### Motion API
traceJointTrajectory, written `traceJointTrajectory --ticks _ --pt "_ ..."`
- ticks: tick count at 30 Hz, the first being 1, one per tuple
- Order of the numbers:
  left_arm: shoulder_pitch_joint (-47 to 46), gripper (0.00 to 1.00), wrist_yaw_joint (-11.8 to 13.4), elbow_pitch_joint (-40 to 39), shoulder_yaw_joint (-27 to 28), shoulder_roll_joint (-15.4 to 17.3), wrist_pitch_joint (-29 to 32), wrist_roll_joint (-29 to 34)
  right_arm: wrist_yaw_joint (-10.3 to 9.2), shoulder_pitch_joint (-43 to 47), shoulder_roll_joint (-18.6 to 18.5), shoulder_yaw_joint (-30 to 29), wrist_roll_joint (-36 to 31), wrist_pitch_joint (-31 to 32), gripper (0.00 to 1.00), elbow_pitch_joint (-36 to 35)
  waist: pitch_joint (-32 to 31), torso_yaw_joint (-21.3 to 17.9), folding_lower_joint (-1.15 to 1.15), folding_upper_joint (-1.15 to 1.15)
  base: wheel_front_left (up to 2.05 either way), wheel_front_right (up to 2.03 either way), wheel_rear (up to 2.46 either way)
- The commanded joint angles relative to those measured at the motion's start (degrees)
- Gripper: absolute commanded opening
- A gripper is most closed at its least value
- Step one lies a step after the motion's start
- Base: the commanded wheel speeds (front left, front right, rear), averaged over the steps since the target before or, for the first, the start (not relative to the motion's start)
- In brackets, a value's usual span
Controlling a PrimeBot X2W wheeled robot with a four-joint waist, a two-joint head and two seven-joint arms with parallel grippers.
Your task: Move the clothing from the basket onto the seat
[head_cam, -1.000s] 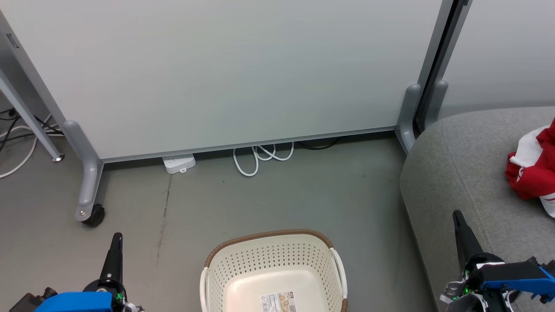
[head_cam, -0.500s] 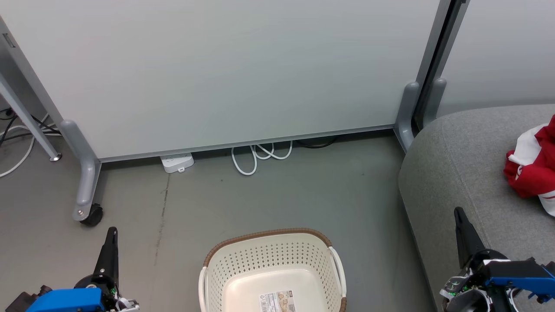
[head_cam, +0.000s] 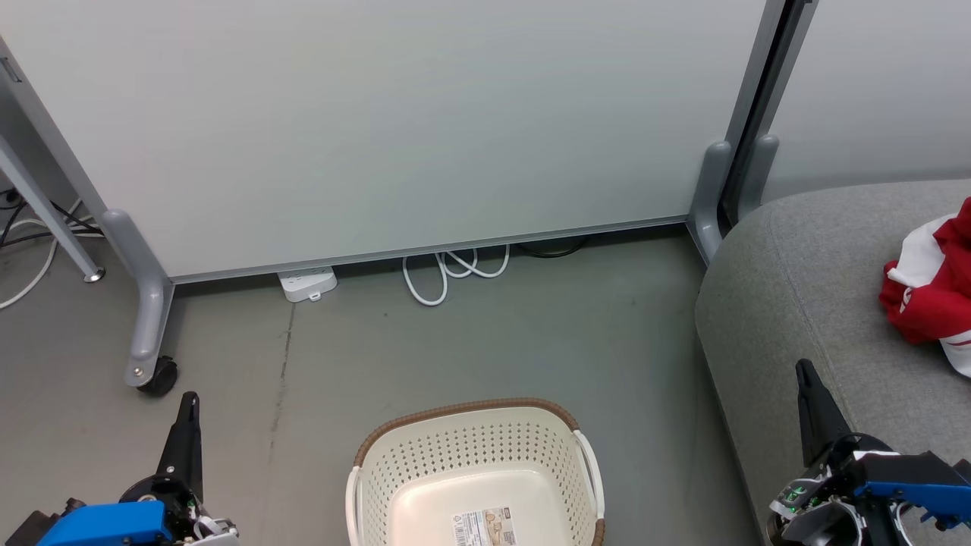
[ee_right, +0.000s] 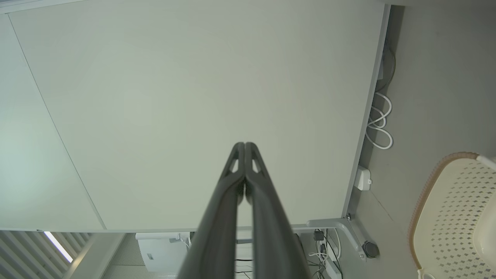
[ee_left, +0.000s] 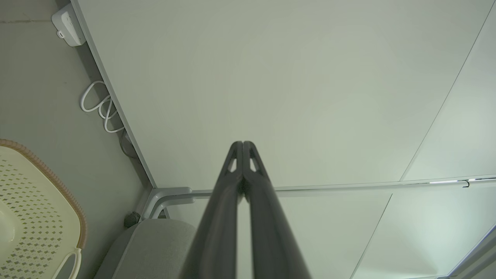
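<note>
Still both pinched closed, empty: left claw [head_cam: 188,397] drifted slightly leftward, right claw [head_cam: 802,366] steady; clothing [head_cam: 931,307] unmoved on seat [head_cam: 804,288].

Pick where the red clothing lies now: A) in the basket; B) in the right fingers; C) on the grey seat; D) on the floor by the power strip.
C: the clothing lies bunched on the seat at the head view's right edge, and the basket shows a bare bottom with a label.
</note>
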Motion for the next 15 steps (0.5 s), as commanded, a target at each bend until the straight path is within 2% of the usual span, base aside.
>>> traceJointTrajectory --ticks 1,15 --pt "-0.7 0.00 -0.3 -0.2 0.2 0.1 0.2 -0.1 0.00 -0.6 0.0 -0.1 0.2 0.1 0.00 0.1 0.0 0.0 0.00 0.00 0.00 0.00 0.00" --pt "-0.7 0.00 -0.3 -0.2 0.3 0.1 0.2 0.0 0.00 -0.6 0.0 -0.1 0.2 0.1 0.00 0.1 0.0 0.0 0.00 0.00 0.00 0.00 0.00"
